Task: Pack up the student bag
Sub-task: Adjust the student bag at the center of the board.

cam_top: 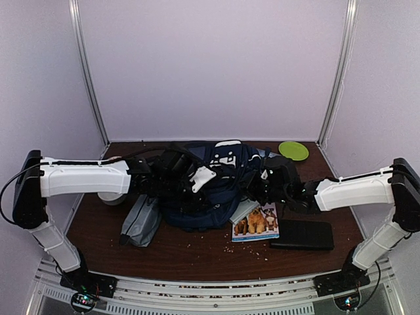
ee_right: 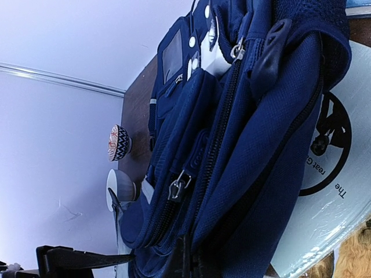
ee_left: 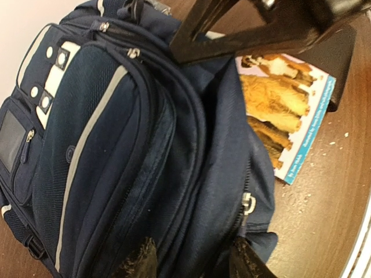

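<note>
**Q:** Where is the backpack in relation to the grippers?

**A:** The navy backpack (cam_top: 203, 211), which has thin pale stripes and white patches, lies on a brown table (cam_top: 197, 252) between the two grippers. The left gripper (ee_left: 194, 263) is at one side of it and the right gripper (ee_right: 185, 260) is at the opposite side. In each wrist view the backpack fills the space straight ahead of the fingers.

**Q:** What is the left gripper doing?

**A:** Its jaws stand wide apart. The two dark fingertips (ee_left: 142, 262) sit on either side of a fold at the backpack's edge, close to a metal zip pull. I cannot tell whether they touch the cloth.

**Q:** And the right gripper?

**A:** Its jaws are closed tight, pinching navy cloth at the backpack's edge beside a long zip.

**Q:** What else lies near them?

**A:** A picture book (cam_top: 256, 223) with dogs on its cover lies just beside the right gripper on its near side, partly under the backpack. A flat black case (cam_top: 302, 234) sits just beside the book, further towards the right arm's base. A green plate (cam_top: 293, 150) lies beyond the right gripper, near the back wall. A grey pouch (cam_top: 141, 220) lies on the near side of the left gripper, against the backpack. A small patterned bowl (ee_right: 119, 143) stands past the backpack on the left gripper's side.
</note>
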